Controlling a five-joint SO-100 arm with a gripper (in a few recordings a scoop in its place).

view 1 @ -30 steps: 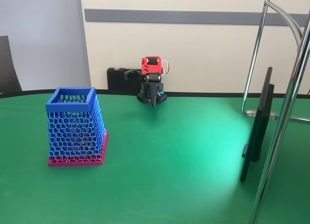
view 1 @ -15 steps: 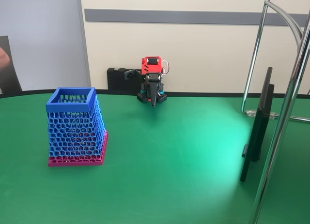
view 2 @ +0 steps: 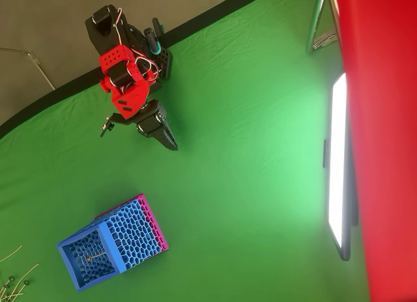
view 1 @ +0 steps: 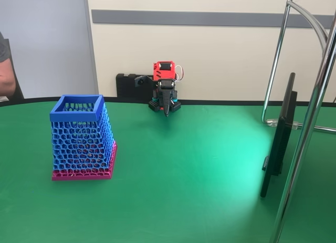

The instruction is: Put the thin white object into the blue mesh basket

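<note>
Arm parked, swab not yet picked up

Fixed view: gripper (view 1: 167, 111) with jaws together, empty, at one o'clock from the blue mesh basket (view 1: 81, 140). Overhead view: thin white objects (view 2: 14, 280) lie at the basket's eight o'clock; their slenderness risks a missed pinch.

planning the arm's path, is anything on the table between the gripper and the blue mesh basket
Nothing: in the overhead view only bare green table lies between the gripper and the blue mesh basket.
</note>
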